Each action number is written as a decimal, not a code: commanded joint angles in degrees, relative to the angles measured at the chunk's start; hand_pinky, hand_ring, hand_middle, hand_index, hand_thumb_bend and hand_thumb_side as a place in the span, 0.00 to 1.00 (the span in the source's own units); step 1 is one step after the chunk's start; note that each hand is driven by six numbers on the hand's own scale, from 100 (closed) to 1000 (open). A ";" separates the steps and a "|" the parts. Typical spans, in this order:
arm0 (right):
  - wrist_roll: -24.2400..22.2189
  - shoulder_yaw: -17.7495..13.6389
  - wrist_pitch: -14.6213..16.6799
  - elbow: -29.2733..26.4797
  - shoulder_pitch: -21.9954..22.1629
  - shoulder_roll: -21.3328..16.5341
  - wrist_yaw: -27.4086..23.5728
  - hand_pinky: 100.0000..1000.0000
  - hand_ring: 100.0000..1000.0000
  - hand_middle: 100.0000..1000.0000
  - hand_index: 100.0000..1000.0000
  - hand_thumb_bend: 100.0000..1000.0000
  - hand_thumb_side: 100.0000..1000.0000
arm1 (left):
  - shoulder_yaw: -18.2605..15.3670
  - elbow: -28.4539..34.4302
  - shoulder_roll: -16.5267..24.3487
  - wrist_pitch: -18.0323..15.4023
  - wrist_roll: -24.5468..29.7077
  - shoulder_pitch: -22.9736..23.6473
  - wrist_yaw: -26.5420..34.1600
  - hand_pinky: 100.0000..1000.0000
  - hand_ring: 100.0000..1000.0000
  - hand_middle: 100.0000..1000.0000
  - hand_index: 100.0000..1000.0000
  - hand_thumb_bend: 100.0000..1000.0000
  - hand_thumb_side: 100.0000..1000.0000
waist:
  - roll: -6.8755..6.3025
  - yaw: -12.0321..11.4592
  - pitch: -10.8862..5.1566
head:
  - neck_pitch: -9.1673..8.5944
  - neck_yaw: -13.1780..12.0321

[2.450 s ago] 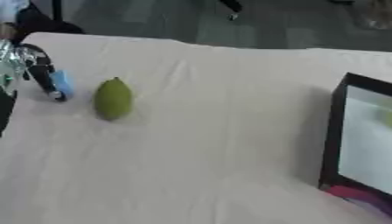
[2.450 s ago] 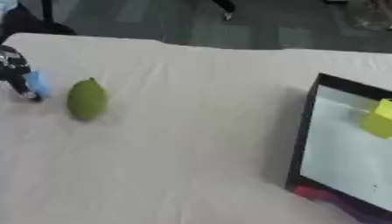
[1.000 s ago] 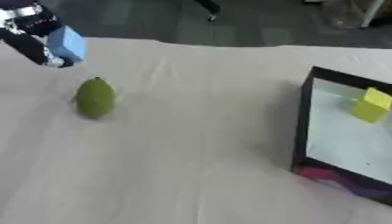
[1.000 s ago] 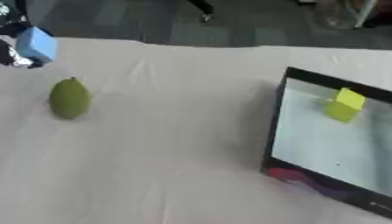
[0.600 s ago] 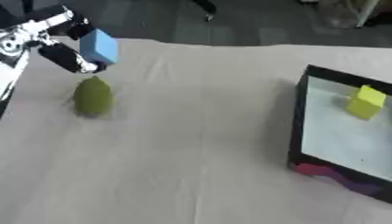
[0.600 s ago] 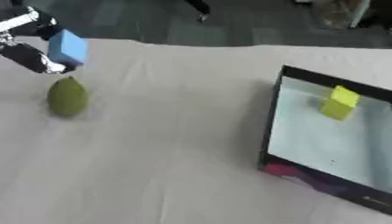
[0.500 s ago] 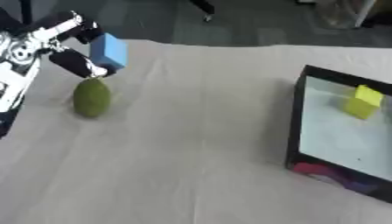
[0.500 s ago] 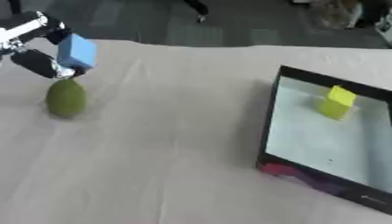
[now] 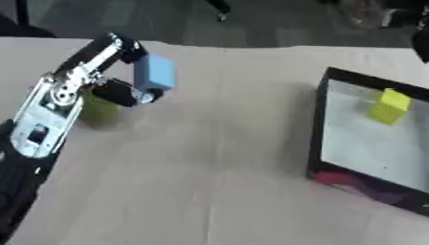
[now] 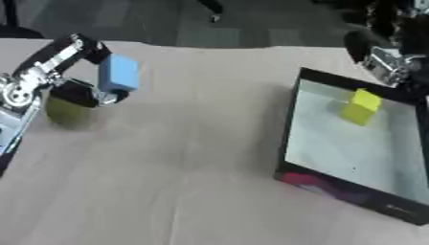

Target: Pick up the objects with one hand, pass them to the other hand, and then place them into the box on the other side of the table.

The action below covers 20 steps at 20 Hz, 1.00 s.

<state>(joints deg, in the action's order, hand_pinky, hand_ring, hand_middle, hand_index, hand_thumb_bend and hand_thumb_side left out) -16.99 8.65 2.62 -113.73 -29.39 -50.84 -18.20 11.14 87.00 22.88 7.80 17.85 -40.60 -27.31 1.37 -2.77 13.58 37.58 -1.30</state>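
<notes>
Left hand (image 9: 117, 72) pinches the blue block (image 9: 154, 72) by opposite flat faces; block appears rigid and light; right hand (image 10: 387, 67) state unclear.

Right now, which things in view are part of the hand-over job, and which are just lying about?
Job:
left hand, holding the blue block
box with a yellow block inside
right hand, beyond the box

Lying about:
green fruit; the table cloth
</notes>
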 commanded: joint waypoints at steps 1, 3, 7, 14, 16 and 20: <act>-1.65 0.73 1.36 -0.86 -1.09 -2.18 2.21 0.99 1.00 1.00 0.98 0.03 0.39 | -0.12 2.27 -2.11 -0.79 -2.18 0.78 -0.43 0.75 0.61 0.42 0.46 0.00 0.00 | 0.18 -0.08 -2.07 | -1.07 0.82; -2.51 1.77 1.73 -0.86 -1.72 -1.95 3.63 0.99 1.00 1.00 0.98 0.03 0.39 | 0.20 2.63 -3.36 -1.09 -3.23 1.56 -0.46 0.75 0.61 0.41 0.46 0.00 0.01 | 0.24 -0.28 -2.02 | -1.00 1.38; -3.71 3.56 1.94 -0.86 -2.93 -1.42 5.56 0.99 1.00 1.00 0.98 0.03 0.40 | 1.12 3.14 -5.10 -1.73 -4.43 2.01 -0.86 0.75 0.61 0.41 0.47 0.00 0.02 | 0.24 -0.82 -1.94 | -0.53 2.09; -6.33 6.20 0.55 -0.86 -5.23 -0.09 7.89 0.98 1.00 1.00 0.98 0.06 0.38 | 2.62 4.37 -8.80 -3.70 -6.66 2.68 -2.22 0.73 0.58 0.39 0.47 0.00 0.03 | 0.24 -2.25 -1.84 | 0.38 3.97; -6.85 6.81 0.24 -0.86 -6.04 0.27 9.07 0.98 1.00 1.00 0.97 0.08 0.34 | 3.06 4.65 -9.80 -4.21 -7.47 2.80 -3.51 0.72 0.57 0.39 0.46 0.00 0.03 | 0.22 -2.77 -1.92 | 1.00 4.42; -7.22 7.95 -0.11 -0.86 -7.32 0.76 12.08 0.96 1.00 0.98 0.95 0.12 0.29 | 3.92 5.17 -11.40 -4.80 -8.15 2.70 -5.48 0.72 0.56 0.36 0.45 0.00 0.02 | 0.15 -3.59 -2.07 | 2.03 4.98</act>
<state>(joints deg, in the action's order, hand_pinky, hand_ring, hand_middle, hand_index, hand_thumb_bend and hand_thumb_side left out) -23.97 16.80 2.55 -113.74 -35.77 -49.31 -7.18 14.85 90.88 11.70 3.24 10.17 -37.18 -32.04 1.39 -6.40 13.57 39.24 3.39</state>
